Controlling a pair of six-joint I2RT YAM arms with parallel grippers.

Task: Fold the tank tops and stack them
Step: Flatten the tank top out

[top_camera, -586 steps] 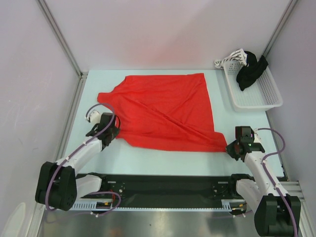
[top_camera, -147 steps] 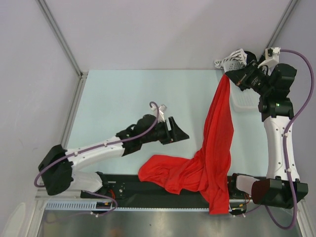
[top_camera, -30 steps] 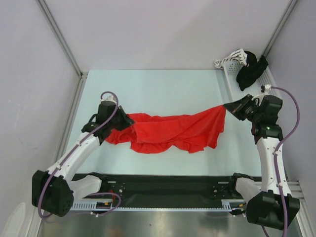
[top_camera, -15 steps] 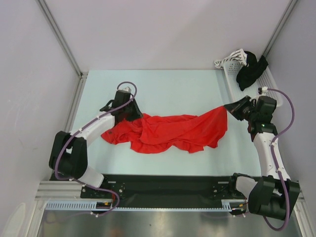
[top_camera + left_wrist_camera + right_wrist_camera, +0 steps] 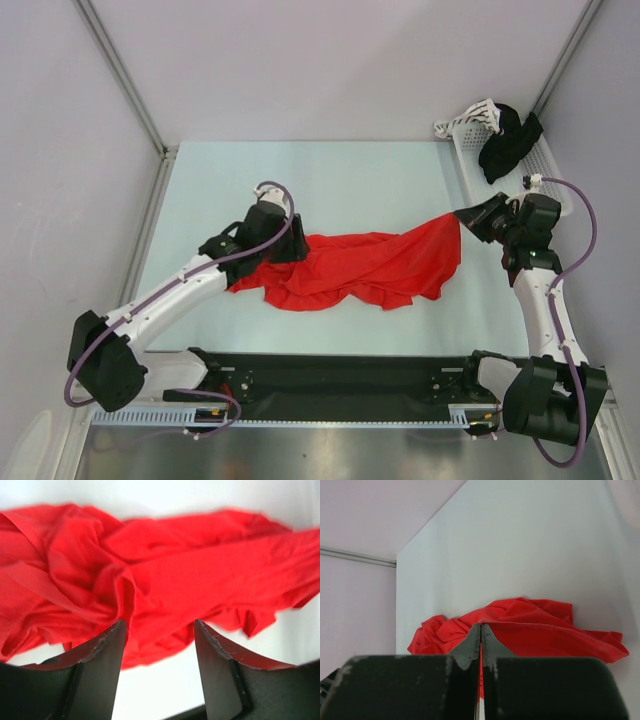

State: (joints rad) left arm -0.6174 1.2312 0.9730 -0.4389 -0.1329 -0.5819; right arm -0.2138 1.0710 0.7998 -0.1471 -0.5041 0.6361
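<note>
Mara: Since half a second ago the left gripper point(image 5: 287, 245) has swung right and nearer, hasn't it?

Jon: Yes, and its jaws have parted. The left wrist view shows the two dark fingers point(image 5: 102, 652) standing well apart with nothing clamped between them. Crumpled folds of the red tank top point(image 5: 200, 580) lie just beyond the tips.

Mara: And the right gripper point(image 5: 462, 214)?

Jon: It is pinched tight on the tank top's far right corner. In the right wrist view the fingers meet, with a sliver of red caught in the seam.

Mara: Where does the tank top point(image 5: 360, 265) lie?

Jon: It is bunched in a long wrinkled band across the middle of the table point(image 5: 350, 175). Its left end is under the left gripper and its right end is drawn to a point at the right gripper. Whether the left fingers touch the cloth cannot be told.

Mara: Anything further out?

Jon: At the far right corner a white mesh basket point(image 5: 548, 205) holds a black garment point(image 5: 505, 142), well apart from the red one.
</note>
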